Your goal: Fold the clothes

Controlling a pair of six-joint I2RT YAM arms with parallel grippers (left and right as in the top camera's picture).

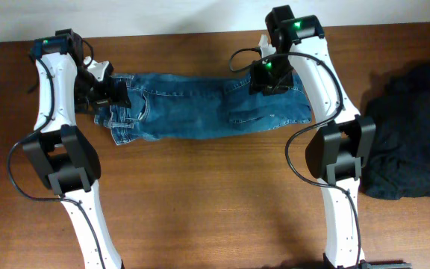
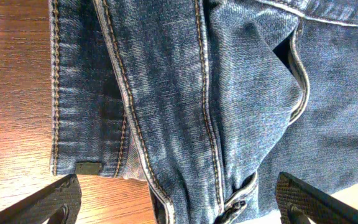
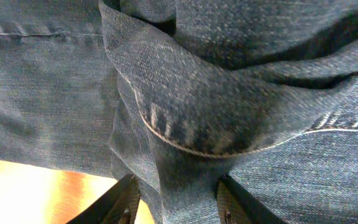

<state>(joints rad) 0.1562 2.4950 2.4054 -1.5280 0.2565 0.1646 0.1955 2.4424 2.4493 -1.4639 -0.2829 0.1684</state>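
Right gripper (image 3: 178,200) part-open astride a denim ridge, grip unclear. Left gripper (image 2: 179,208) wide open, empty, over left end of jeans (image 1: 200,112), which lie far-centre. Black garment (image 1: 413,134) heaped right. Denim likely heavy, stiffish: pinch 2 seamed edges.

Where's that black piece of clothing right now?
From overhead, the black garment lies crumpled at the table's far right edge, outside the right arm and apart from the jeans.

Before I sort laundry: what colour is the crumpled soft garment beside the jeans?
Black soft garment; clearest overhead.
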